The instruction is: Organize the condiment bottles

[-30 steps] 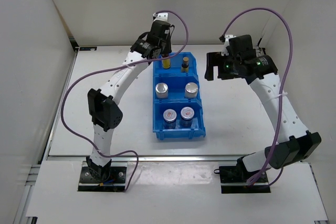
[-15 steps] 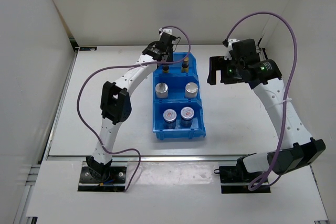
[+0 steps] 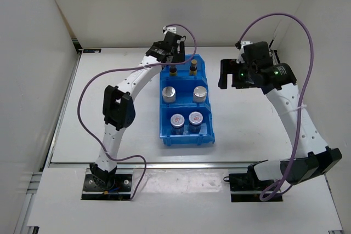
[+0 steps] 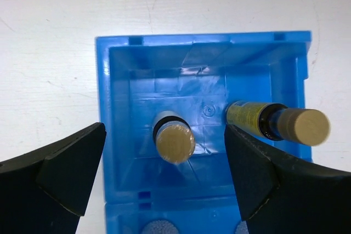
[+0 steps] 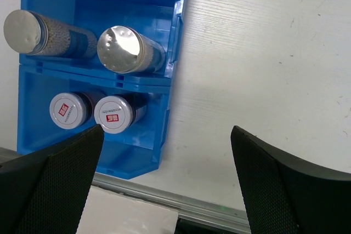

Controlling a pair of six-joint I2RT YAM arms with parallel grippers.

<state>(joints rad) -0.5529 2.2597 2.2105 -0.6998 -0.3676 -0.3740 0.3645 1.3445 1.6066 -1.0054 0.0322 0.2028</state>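
A blue bin (image 3: 163, 114) holds the condiment bottles in three compartments. Two amber bottles (image 3: 173, 70) (image 3: 193, 69) stand in the far one. Two grey cylinders with silver caps (image 3: 169, 93) (image 3: 201, 93) fill the middle, and two red-marked jars (image 3: 177, 120) (image 3: 196, 118) the near one. My left gripper (image 3: 175, 57) hovers open over the far compartment. In the left wrist view its fingers (image 4: 66, 173) straddle one amber bottle (image 4: 174, 142) without touching it, and the other amber bottle (image 4: 274, 121) is beside it. My right gripper (image 3: 225, 74) hangs open over the table right of the bin, holding nothing.
The right wrist view shows the bin's right wall (image 5: 174, 42), the cylinders (image 5: 125, 47), the jars (image 5: 112, 114) and a metal rail (image 5: 208, 206) along the table's near edge. White walls enclose the table (image 3: 109, 108). Purple cables (image 3: 82, 97) loop off both arms.
My left gripper went from shut on an amber bottle to open, and that bottle now stands free in the far compartment. The right arm drifted slightly right.
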